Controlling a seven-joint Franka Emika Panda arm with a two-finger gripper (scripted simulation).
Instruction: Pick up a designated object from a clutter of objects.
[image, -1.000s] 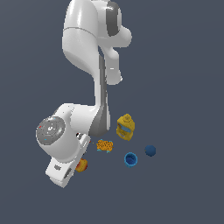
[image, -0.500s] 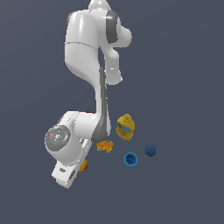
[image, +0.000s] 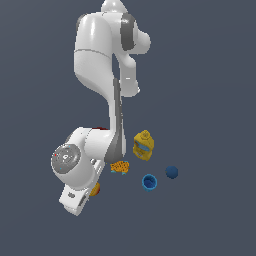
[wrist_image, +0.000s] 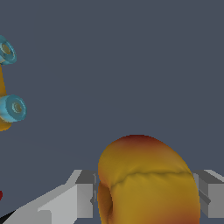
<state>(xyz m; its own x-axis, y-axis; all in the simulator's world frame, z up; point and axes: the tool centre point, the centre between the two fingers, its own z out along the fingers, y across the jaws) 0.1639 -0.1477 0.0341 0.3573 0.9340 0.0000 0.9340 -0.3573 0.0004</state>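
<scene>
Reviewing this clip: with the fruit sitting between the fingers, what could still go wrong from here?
The peach-like fruit is round and bulges past the fingers, so it could slip or roll out as the gripper closes. In the exterior view the arm hides most of the fruit, and the orange lump lies close enough to be bumped.

Flat dark slate-grey ground (image: 210, 75), uniform and featureless, even light, no visible walls

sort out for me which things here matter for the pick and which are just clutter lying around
In the job:
- peach-like fruit, sitting between the fingers
- gripper, one finger on each side of the fruit

Just lying about:
- yellow bottle
- orange speckled lump
- blue cup
- blue ball
</scene>
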